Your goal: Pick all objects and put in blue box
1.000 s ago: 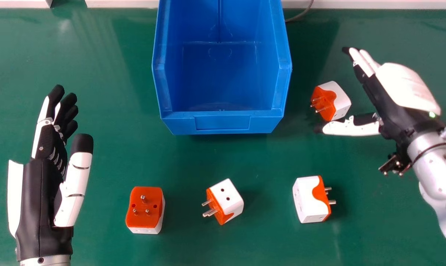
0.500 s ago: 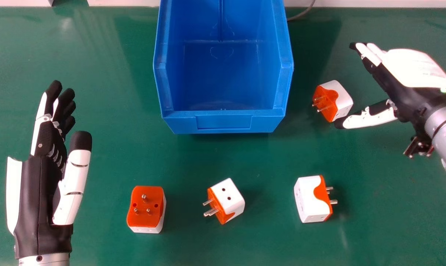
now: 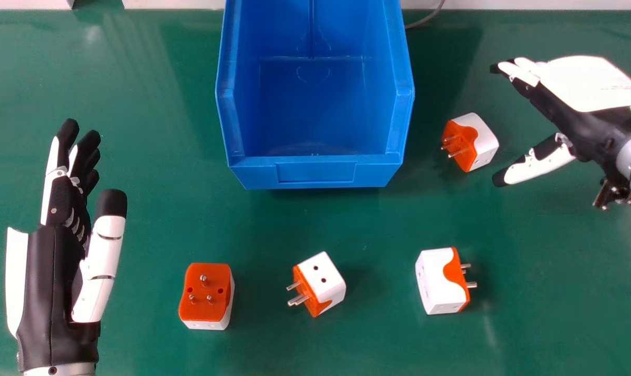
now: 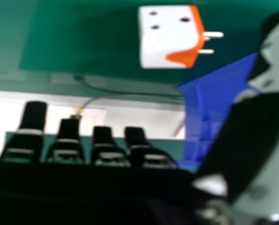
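One white-and-orange, cube-shaped plastic plug adapter (image 3: pixel 471 141) lies just ahead of the spread right hand (image 3: pixel 571 112), so premature closure could knock it away.

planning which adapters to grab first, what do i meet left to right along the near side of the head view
left hand → prongs-up adapter → prongs-left adapter → prongs-right adapter

The blue box (image 3: pixel 315 173) looks like smooth plastic with a soft sheen, and the adapter (image 3: pixel 199 295) nearest the left hand (image 3: pixel 54 271) like smooth white and orange plastic with shiny metal pins. The green counter (image 3: pixel 153 219) looks smooth and faintly glossy.
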Tool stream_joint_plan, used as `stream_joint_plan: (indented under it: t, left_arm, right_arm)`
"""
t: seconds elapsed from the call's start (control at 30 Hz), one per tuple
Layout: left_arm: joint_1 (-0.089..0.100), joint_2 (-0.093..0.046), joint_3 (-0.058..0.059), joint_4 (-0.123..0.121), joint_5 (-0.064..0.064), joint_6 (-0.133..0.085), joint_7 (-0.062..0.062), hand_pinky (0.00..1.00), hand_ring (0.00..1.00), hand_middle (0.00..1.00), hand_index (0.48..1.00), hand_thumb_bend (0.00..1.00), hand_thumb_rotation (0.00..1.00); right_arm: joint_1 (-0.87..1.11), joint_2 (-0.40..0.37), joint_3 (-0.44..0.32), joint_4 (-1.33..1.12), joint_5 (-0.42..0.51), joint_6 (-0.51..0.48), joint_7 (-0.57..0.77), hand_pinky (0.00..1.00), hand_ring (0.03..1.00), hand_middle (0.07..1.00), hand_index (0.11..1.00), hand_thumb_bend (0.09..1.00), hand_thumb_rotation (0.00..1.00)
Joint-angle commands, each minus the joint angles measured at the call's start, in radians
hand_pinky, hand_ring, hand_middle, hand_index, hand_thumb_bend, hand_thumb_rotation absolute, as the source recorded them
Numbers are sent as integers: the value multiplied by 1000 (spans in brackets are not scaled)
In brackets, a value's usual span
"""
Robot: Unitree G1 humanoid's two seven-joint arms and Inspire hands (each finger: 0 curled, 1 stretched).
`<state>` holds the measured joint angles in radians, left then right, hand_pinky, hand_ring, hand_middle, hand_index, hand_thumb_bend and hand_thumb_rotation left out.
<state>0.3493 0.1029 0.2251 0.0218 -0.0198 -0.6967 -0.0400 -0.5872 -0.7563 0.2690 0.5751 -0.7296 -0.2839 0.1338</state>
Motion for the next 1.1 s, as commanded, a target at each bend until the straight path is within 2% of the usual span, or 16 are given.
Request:
stream_joint_plan:
  t: [0.0,0.07,0.2,0.27,0.33,0.4,0.53,0.7,0.9,1.0,1.07]
  left_arm:
    - [11,1,5,-24,-11,-11,2,954,954,950,975,572,888]
    - [15,-2,7,-30,-5,-1,6,954,954,951,975,569,887]
    - [23,-4,7,-41,4,4,9,950,953,953,973,574,889]
    - [25,-5,6,-43,5,3,8,946,951,952,970,570,893]
    - [30,-9,4,-54,8,13,12,945,951,951,969,568,894]
    - [32,-8,4,-56,13,14,13,944,950,949,968,566,896]
    - [33,-6,3,-51,6,5,8,942,949,949,969,567,900]
    - [39,-8,4,-60,11,11,13,942,949,950,968,570,895]
    - [41,-5,0,-54,3,-5,5,943,944,944,963,571,893]
    - [51,-8,-3,-70,2,12,5,942,941,942,964,566,892]
    - [53,-8,-1,-69,0,9,5,945,943,945,970,564,893]
  right_arm:
    - [-39,-24,5,5,-12,-18,-19,793,913,930,900,728,310]
    - [-49,-18,14,17,-18,-25,-19,789,909,927,895,735,301]
    - [-75,-10,41,41,-42,-38,-30,791,907,926,892,735,282]
    - [-90,-9,59,52,-62,-44,-42,786,900,921,885,732,293]
    - [-102,-4,66,63,-66,-48,-42,785,898,920,883,730,300]
    - [-114,3,72,71,-65,-43,-29,783,897,919,882,729,303]
    - [-142,8,99,104,-81,-64,-50,786,898,921,884,717,303]
    - [-179,23,126,146,-99,-66,-59,781,892,916,878,712,293]
    - [-216,35,153,189,-122,-74,-77,772,886,910,872,711,274]
    - [-242,42,173,216,-136,-74,-73,776,887,910,871,711,267]
    - [-254,46,183,230,-147,-76,-82,783,891,913,873,704,267]
